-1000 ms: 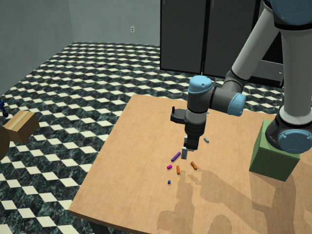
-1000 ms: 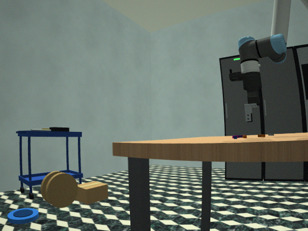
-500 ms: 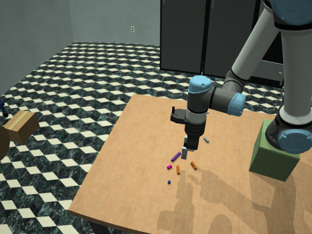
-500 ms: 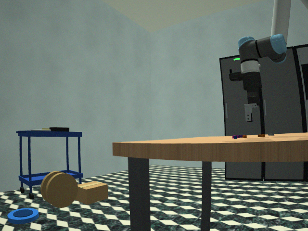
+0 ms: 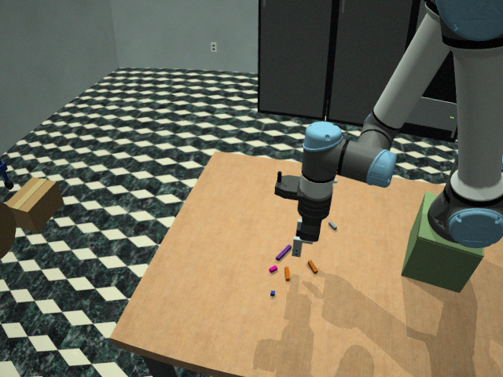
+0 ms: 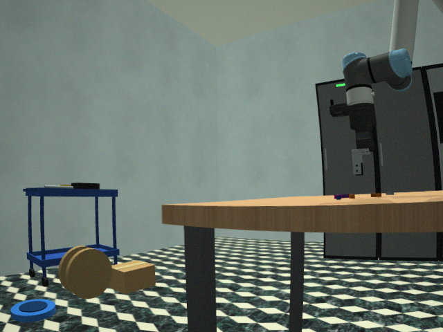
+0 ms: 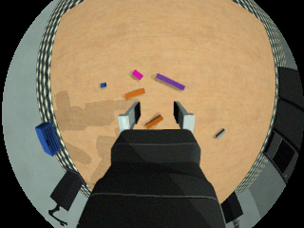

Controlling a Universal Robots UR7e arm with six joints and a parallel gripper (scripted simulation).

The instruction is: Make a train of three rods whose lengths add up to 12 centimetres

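Note:
Several rods lie flat and apart on the wooden table. A purple rod [image 5: 283, 251] [image 7: 170, 82], a magenta rod [image 5: 273, 269] [image 7: 137, 75], a blue rod [image 5: 272, 292] [image 7: 103, 85], two orange rods [image 5: 287, 272] [image 5: 312, 265] and a grey rod [image 5: 332, 225] [image 7: 219, 133] are there. My gripper [image 5: 298, 247] [image 6: 358, 166] [image 7: 157, 107] is open and empty. It hangs well above the table. In the wrist view one orange rod [image 7: 154, 122] shows between the fingers, far below them; the other orange rod [image 7: 135, 94] lies to its left.
A green block [image 5: 440, 247] carries the arm's base at the table's right. The table's left and front edges [image 5: 162, 251] are well away from the rods. A cardboard box [image 5: 34, 203] and a blue cart [image 6: 71, 221] stand on the floor.

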